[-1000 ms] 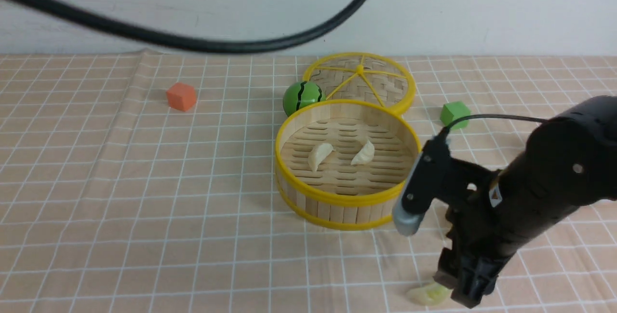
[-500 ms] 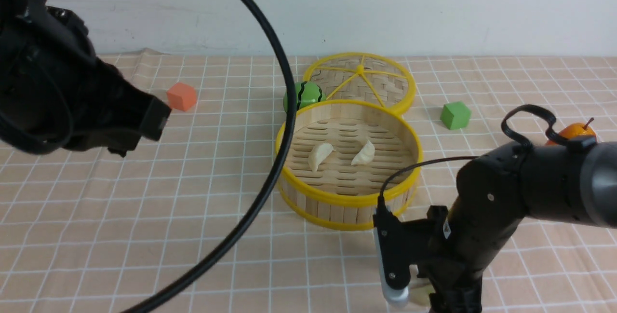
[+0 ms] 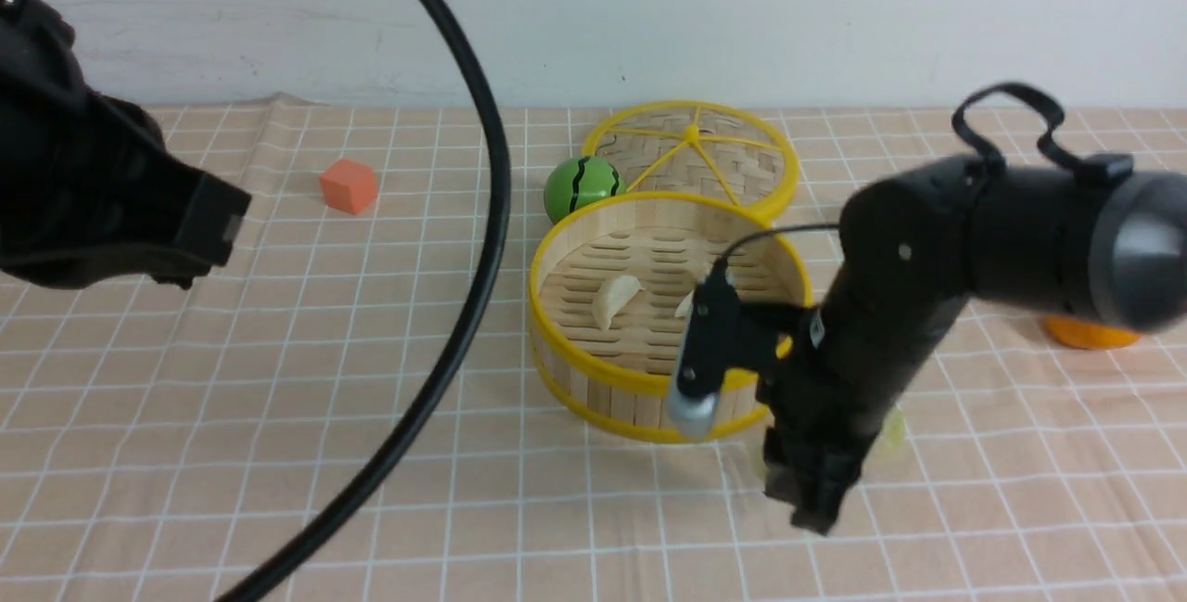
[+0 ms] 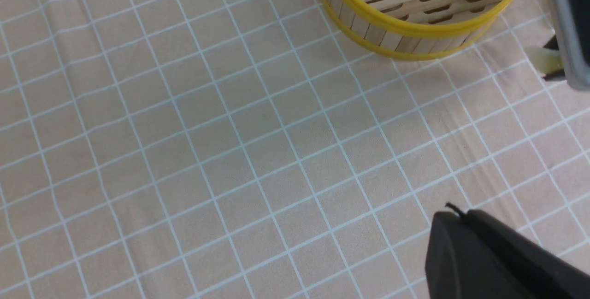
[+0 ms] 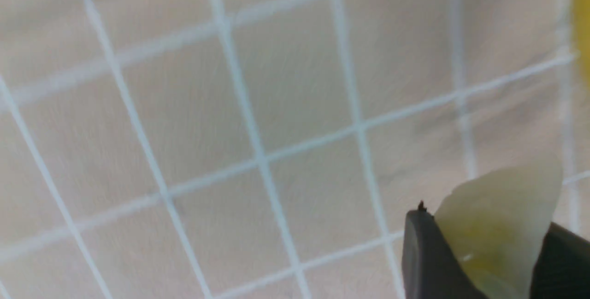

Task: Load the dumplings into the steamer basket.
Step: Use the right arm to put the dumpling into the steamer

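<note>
The steamer basket (image 3: 607, 398) stands mid-table with two cream-white dumplings on its slatted floor: one (image 3: 615, 298) in plain sight, the other (image 3: 687, 305) partly behind my right arm. My right gripper (image 5: 484, 223) is shut on a pale green dumpling (image 5: 502, 225), held above the cloth just in front and to the right of the basket. The same dumpling (image 4: 545, 58) shows beside the right arm in the left wrist view. My left gripper (image 4: 456, 213) is shut and empty, above bare cloth to the left of the basket (image 4: 415, 32).
A flat woven lid (image 3: 695, 157) lies behind the basket, with a green striped ball (image 3: 582, 185) next to it. An orange cube (image 3: 350, 185) sits at the back left and an orange fruit (image 3: 1090, 335) at the right. A black cable (image 3: 464, 305) sweeps across the left half.
My right gripper has closed on the pale green dumpling at the front edge and carried it up toward the basket. The left arm has come into view on the left.
</note>
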